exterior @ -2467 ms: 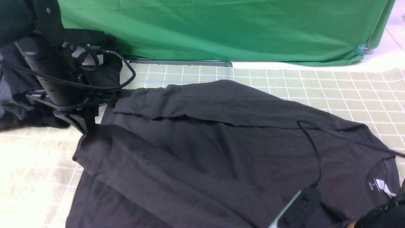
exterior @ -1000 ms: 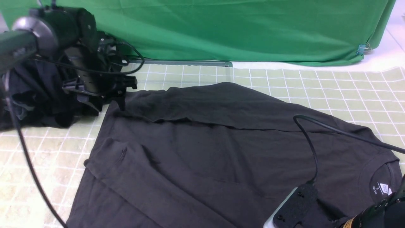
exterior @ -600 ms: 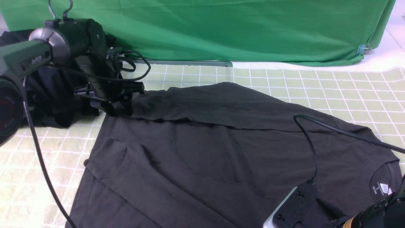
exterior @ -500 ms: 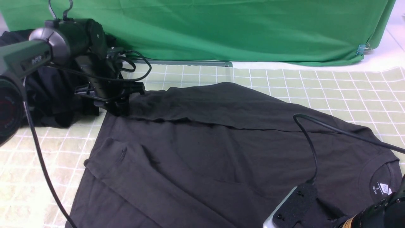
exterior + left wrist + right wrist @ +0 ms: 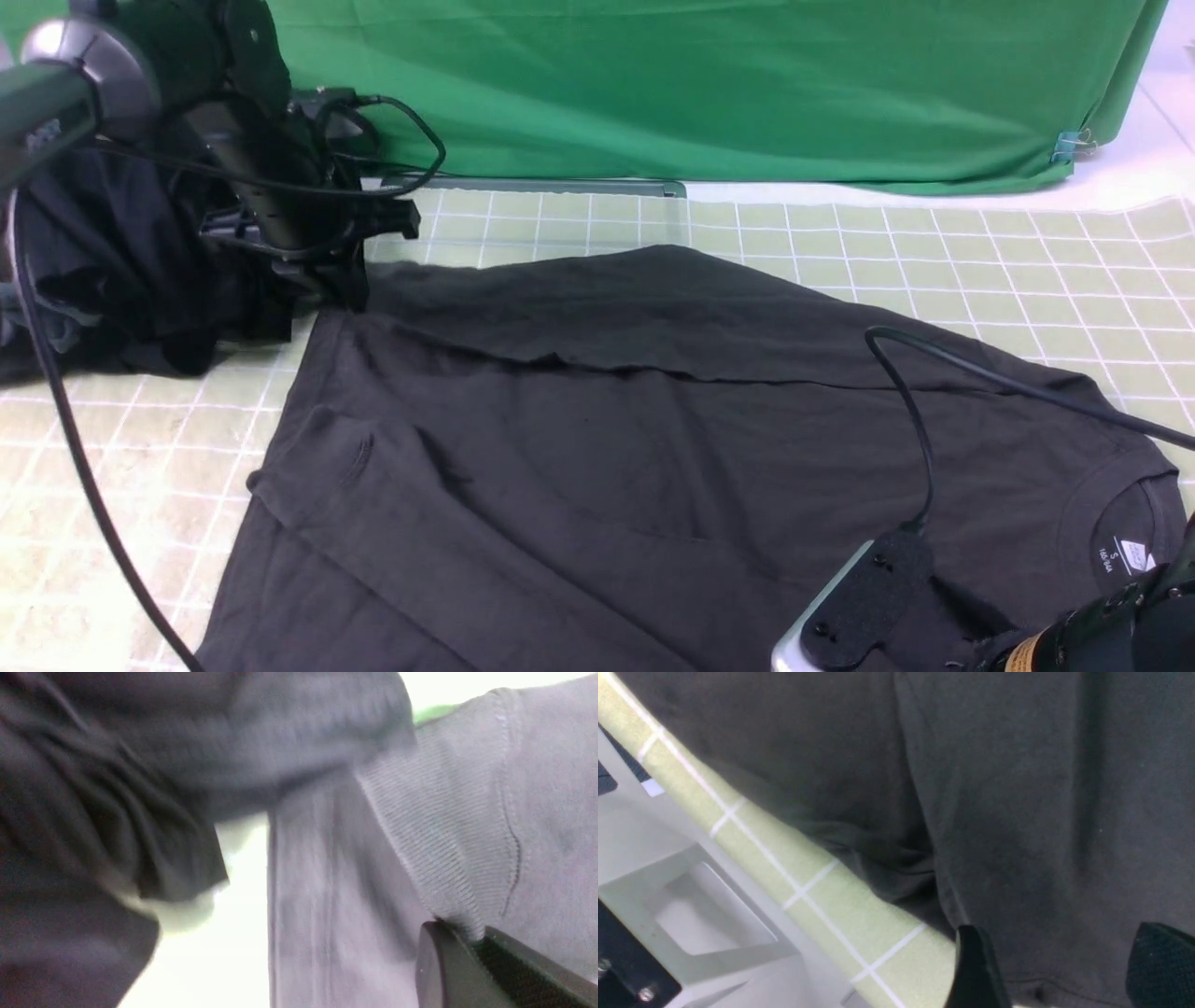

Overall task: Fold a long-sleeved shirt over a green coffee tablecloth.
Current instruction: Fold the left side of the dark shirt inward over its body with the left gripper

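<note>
1. Front view shows a big charcoal-grey cotton long-sleeved shirt (image 5: pixel 607 448) lying spread out flat on a wide pale yellow-green tablecloth (image 5: pixel 980 271) with thin white lines that make small squares.
2. The neck hole of the shirt, with a small white label (image 5: pixel 1134 557) inside it, is at the right side. The bottom edge of the shirt is at the left.
3. One sleeve (image 5: pixel 653 299) is folded along the far side of the shirt, and its end reaches the far left corner.
4. The black left gripper (image 5: pixel 350 291) is down at that far left corner, touching the end of the sleeve.
5. In the left wrist view, the ribbed grey cuff (image 5: pixel 434 835) of the sleeve is pinched between the two black fingers, which are pressed together on it.
6. A dark pile of other clothes (image 5: pixel 112 271) sits on the tablecloth just to the left of the left gripper.
7. A plain bright green cloth (image 5: pixel 700 84) hangs behind the table.
8. The right arm (image 5: pixel 1102 644) shows in the front view, low in the near right corner, over the shirt near its neck. A thin black cable (image 5: pixel 910 420) runs across the shirt to it.
9. In the right wrist view, the right gripper (image 5: pixel 1059 966) is just above the shirt, close to its edge. Its two black fingers (image 5: pixel 976 970) are apart, and they hold nothing.
</note>
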You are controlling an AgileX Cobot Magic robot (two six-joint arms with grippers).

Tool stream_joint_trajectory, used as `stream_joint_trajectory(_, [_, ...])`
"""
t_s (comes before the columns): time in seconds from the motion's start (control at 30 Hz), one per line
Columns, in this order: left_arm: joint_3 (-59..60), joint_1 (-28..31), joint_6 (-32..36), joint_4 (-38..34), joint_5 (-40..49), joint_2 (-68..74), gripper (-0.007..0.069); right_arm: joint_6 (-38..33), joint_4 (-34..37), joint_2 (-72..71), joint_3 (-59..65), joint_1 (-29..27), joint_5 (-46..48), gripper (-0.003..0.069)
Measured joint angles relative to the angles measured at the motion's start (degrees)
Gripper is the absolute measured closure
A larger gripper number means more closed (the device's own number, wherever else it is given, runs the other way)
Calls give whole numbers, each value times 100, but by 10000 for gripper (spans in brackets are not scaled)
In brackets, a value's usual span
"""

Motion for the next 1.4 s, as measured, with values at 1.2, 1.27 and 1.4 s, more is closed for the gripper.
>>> stream_joint_trajectory(1.2, [5935, -208, -858, -108, -710, -3922, 571, 305, -1524, 12, -856, -1863, -215, 244])
stream_joint_trajectory(1.27, [5954, -208, -847, -108, -710, -3927, 529, 305, -1524, 12, -856, -1863, -305, 244])
stream_joint_trajectory(1.4, [5957, -208, -809, -100, -710, -3925, 423, 305, -1524, 12, -856, -1863, -371, 244])
